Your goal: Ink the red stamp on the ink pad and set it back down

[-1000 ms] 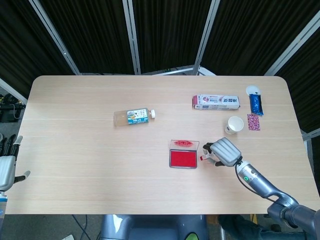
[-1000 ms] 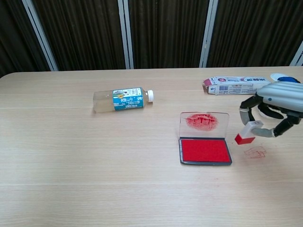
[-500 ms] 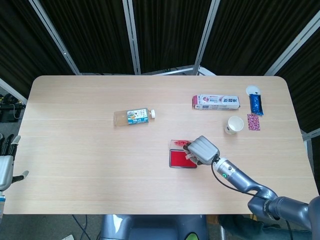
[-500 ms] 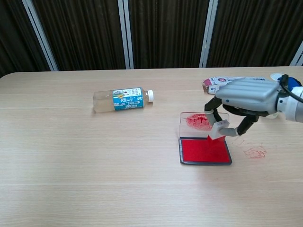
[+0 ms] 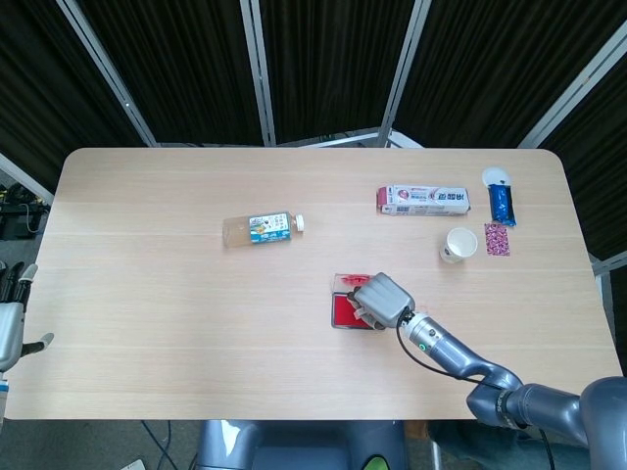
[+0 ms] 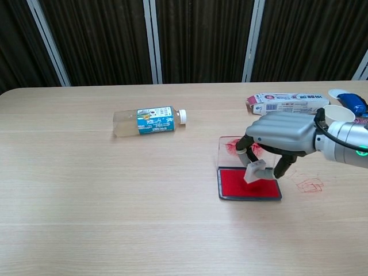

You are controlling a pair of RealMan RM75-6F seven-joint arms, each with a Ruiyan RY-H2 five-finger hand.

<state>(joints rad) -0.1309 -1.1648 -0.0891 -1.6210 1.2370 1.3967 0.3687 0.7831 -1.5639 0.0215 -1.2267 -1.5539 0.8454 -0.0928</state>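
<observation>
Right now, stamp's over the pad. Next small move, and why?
Probably press straight down a touch: the right hand holds the stamp tilted on the red ink pad, so flattening it should ink the face evenly before lifting off.

Bottle [image 5: 261, 229]: clear, blue label, white cap, lying on its side left of the table's [image 5: 147, 294] middle.
Carton [image 5: 423, 200]: long, white and red, lying flat toward the far right.
Paper cup [image 5: 458, 245]: upright, nearer than the carton.
Blue packet [image 5: 502, 204]: near the far right corner.
Patterned packet [image 5: 497, 239]: flat, just beside the cup.
Red marks [image 6: 309, 185]: on the tabletop, right side.
</observation>
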